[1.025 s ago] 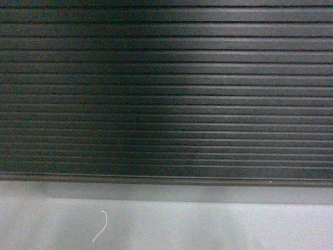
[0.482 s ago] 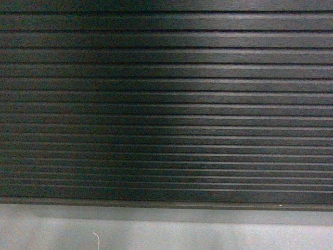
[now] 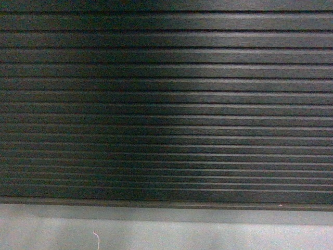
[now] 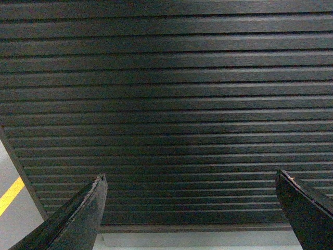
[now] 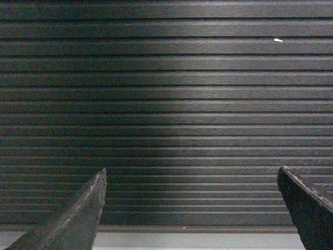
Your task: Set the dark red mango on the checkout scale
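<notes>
1. Slats of the checkout (image 3: 166,104) front fill every view, with a strip of floor (image 3: 208,237) below.
2. Left pincer (image 4: 190,213) and right pincer (image 5: 190,208) are both spread, holding nothing.
3. I see neither mango nor scale, so I cannot tell direction, axis or nearer arm.

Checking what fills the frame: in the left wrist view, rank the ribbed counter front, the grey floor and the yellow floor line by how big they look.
1. Ribbed counter front, filling nearly the whole view.
2. Grey floor.
3. Yellow floor line, smallest.
</notes>
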